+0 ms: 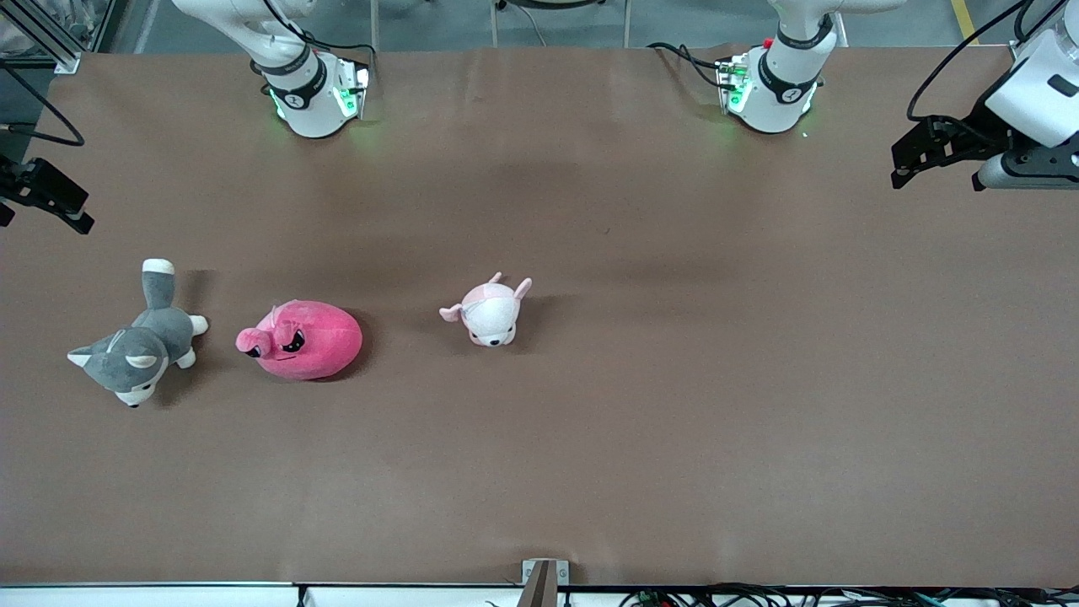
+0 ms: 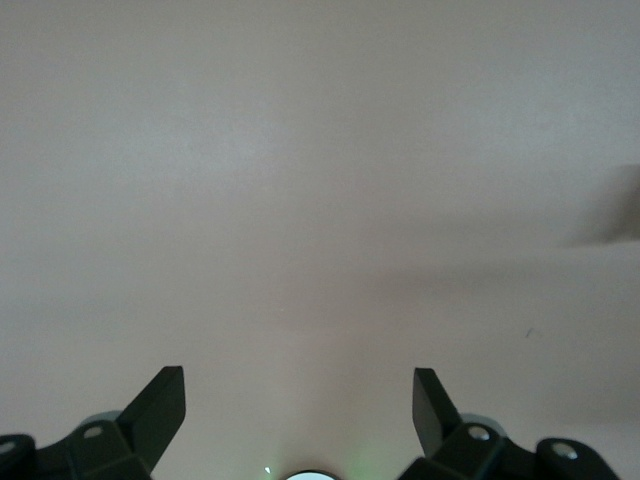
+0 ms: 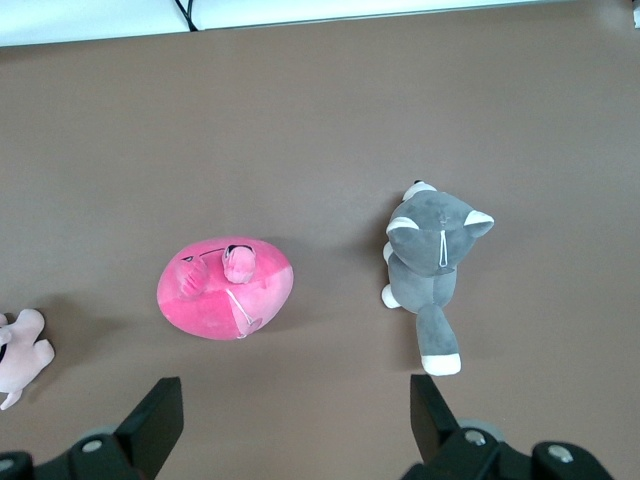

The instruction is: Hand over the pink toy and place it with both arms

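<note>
1. The right gripper (image 1: 46,198) is held up in the air over the right arm's end of the table (image 1: 674,379). In the right wrist view its fingers (image 3: 155,420) are spread wide apart, and nothing is held.
2. A grey-and-white plush dog (image 1: 139,337) is seen lying on the table, close to that same end.
3. The pink toy (image 1: 303,339) is found just beside the dog, not touching it, toward the middle.
4. A small pale pink-and-white plush (image 1: 491,310) is placed near the middle of the table.
5. The left gripper (image 1: 919,156) is held up over the left arm's end. Its fingers (image 2: 160,410) are spread wide, and only bare table is seen under them.
</note>
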